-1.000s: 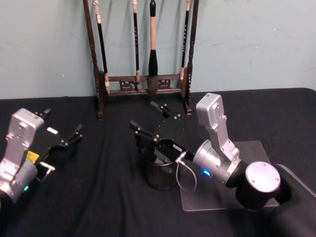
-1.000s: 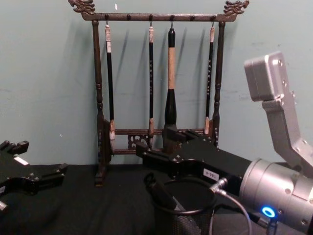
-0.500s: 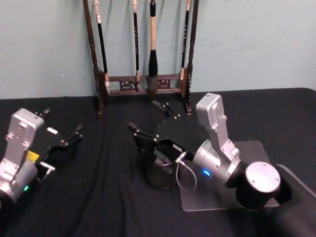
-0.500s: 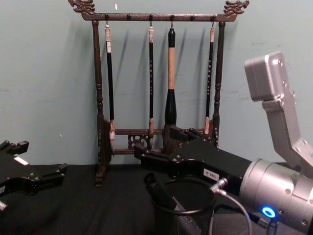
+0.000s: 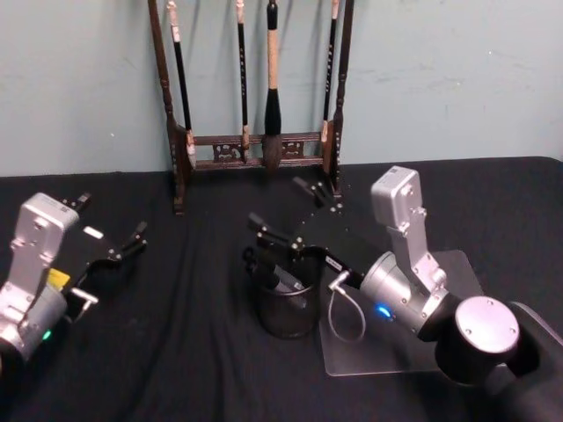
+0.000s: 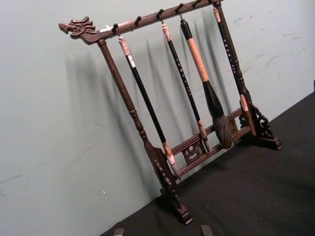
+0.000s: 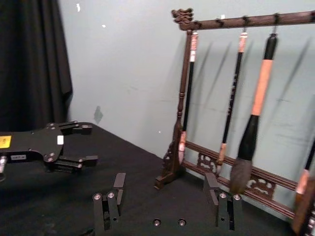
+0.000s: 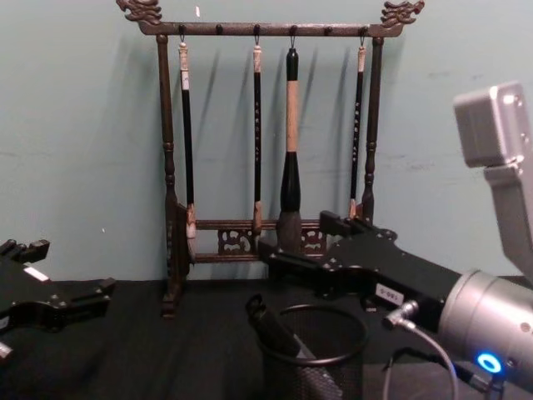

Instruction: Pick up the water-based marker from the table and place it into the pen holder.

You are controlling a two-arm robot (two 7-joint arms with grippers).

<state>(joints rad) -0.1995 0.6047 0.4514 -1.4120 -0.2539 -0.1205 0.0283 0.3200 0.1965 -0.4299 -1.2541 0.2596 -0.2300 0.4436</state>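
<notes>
The marker (image 5: 274, 274) stands tilted inside the pen holder (image 5: 283, 308), its dark top leaning against the holder's left rim and sticking up above it. In the chest view the marker (image 8: 273, 327) slants up to the left out of the mesh holder (image 8: 312, 367). The holder sits on the black table (image 5: 176, 352), near the middle, with a clear plate (image 5: 396, 352) just to its right.

The right gripper (image 5: 290, 215) hangs just above and to the right of the holder, a little farther back, with its fingers spread wide apart and nothing between them. From the chest view the right gripper (image 8: 308, 242) sits above the holder's rim without touching the marker. In the right wrist view its two fingers (image 7: 109, 201) stand well apart.

The left gripper (image 5: 110, 233) rests at the far left of the table, well apart from the holder, its fingers spread and empty.

A brush rack (image 5: 255, 88) stands at the far edge against the wall, hung with four brushes.
</notes>
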